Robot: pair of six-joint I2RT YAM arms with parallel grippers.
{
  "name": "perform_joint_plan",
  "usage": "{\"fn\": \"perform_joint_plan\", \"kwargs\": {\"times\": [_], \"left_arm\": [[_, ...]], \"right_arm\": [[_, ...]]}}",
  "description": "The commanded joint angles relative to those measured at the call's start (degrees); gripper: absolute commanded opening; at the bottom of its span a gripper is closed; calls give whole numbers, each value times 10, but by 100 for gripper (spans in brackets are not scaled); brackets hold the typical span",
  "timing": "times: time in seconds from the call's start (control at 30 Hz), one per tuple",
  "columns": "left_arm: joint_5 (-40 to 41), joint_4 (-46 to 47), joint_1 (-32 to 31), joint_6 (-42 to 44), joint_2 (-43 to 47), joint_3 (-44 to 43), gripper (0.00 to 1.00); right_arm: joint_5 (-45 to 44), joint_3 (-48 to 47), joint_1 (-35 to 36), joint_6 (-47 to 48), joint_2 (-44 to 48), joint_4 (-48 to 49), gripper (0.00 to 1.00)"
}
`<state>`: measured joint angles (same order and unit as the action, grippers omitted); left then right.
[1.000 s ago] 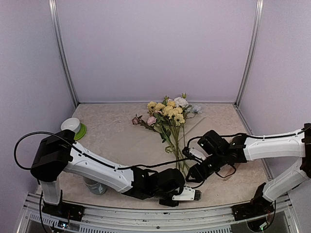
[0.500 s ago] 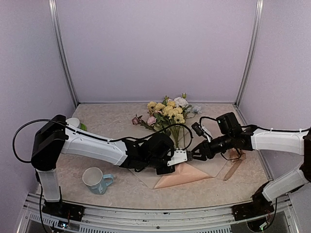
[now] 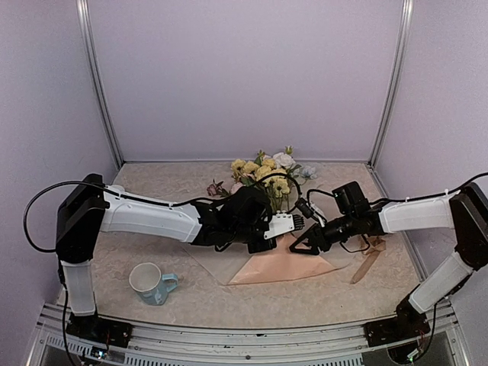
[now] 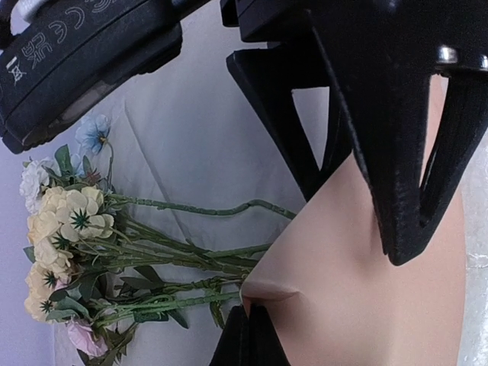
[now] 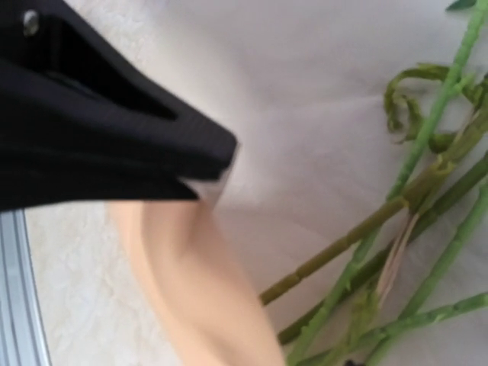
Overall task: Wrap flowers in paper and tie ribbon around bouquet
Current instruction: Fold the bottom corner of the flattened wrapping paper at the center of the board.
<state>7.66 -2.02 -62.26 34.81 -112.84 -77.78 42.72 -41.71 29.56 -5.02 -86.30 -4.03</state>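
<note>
The flowers [image 3: 263,177] lie at the back middle, stems [image 5: 396,206] running toward me over the pale sheet. The peach paper [image 3: 280,265] is folded up over its near part. My left gripper [image 3: 299,223] is shut on that fold's edge, seen in the left wrist view as closed black tips [image 4: 252,328] pinching the paper [image 4: 358,290] beside the flowers [image 4: 69,229]. My right gripper [image 3: 305,242] is open just right of it, over the paper, its fingers [image 4: 400,152] apart and holding nothing. One right finger [image 5: 114,130] shows above the paper [image 5: 198,290]. The tan ribbon [image 3: 364,265] lies at the right.
A white and blue mug [image 3: 149,279] stands near the front left. The left arm [image 3: 152,217] stretches across the table's middle. Metal posts and lilac walls enclose the back and sides.
My left gripper has carried the paper's edge from the near edge back toward the stems. The right gripper has moved back beside it and its jaws have widened.
</note>
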Motion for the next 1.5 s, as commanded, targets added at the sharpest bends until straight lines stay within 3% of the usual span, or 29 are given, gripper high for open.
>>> {"fn": "perform_joint_plan", "kwargs": {"times": [0.0, 0.7, 0.77, 0.8, 0.9, 1.03, 1.1, 1.2, 1.47], "left_arm": [[-14, -4, 5, 12, -21, -24, 0], [25, -13, 5, -17, -48, -41, 0], [36, -11, 5, -45, -35, -44, 28], [39, -13, 4, -61, -26, -44, 38], [36, -35, -5, -112, 7, -49, 46], [33, -102, -51, -153, 13, -60, 47], [0, -134, -62, -186, -5, -64, 41], [-23, -158, -65, -239, -30, -54, 30], [-4, -165, -42, -305, -35, 2, 25]], "right_arm": [[9, 1, -7, 10, -34, 23, 54], [84, 26, -29, -35, -96, 92, 2], [91, 25, -30, -44, -104, 102, 0], [92, 24, -30, -48, -107, 106, 0], [85, 23, -31, -63, -116, 121, 0], [76, 25, -33, -76, -122, 126, 0], [69, 37, -34, -83, -117, 133, 0], [57, 48, -36, -95, -109, 143, 0], [46, 63, -37, -126, -108, 173, 0]]}}
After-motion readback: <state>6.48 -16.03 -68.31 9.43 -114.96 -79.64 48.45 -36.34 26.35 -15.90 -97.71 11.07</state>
